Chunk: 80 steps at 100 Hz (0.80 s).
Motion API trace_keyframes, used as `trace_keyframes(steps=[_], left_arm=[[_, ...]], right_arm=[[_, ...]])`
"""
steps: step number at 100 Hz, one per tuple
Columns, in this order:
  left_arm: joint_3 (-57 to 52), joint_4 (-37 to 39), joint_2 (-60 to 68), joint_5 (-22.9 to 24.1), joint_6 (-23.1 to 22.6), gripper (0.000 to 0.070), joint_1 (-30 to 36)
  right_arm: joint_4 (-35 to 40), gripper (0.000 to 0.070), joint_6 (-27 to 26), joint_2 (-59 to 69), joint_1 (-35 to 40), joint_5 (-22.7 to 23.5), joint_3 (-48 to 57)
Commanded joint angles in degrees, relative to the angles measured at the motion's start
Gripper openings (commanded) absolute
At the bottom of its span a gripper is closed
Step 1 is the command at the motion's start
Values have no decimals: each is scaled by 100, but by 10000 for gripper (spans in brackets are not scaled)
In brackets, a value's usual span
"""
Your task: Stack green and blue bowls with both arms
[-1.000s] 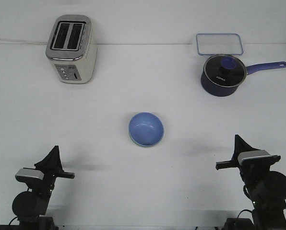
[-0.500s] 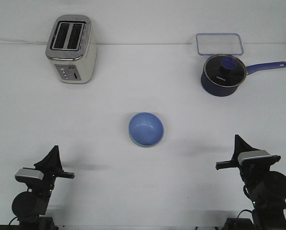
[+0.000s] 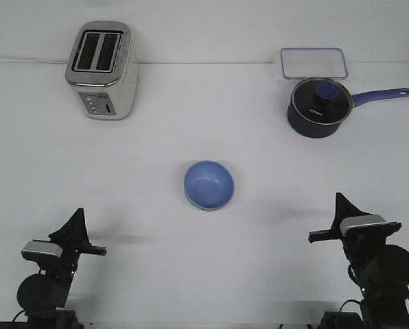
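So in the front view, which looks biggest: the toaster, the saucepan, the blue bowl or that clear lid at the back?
Largest to smallest, as they appear:
1. Silver two-slot metal toaster
2. Dark navy saucepan with glass lid, counting its long handle
3. Clear rectangular plastic lid and round periwinkle blue bowl: too alike to rank, and the bowl sits nearer the camera.

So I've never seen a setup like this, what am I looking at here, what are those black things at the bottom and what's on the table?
This is one camera looking forward over a white table. The two black shapes are robot arms: the left gripper and the right gripper, both pulled back and holding nothing.

In the middle sits a blue bowl; a pale rim under it suggests a green bowl beneath. At the back are a toaster, a dark saucepan with a glass lid, and a clear container.
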<state>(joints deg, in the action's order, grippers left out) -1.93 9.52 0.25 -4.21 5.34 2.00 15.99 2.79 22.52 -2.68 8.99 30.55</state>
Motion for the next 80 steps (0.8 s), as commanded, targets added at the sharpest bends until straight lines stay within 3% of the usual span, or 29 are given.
trace_keyframes(steps=[1,52,80], left_arm=[[114,85,-7,17,-7,10,-11],[114,83,-7,20,-7,10,-11],[114,83,-7,20,-7,10,-11]], right_arm=[[-61,3,24,-4,-2,-4,7],[-133,3,24,-584,13,-4,-155],[-970,3,24,-1541,11,-15,-1161]])
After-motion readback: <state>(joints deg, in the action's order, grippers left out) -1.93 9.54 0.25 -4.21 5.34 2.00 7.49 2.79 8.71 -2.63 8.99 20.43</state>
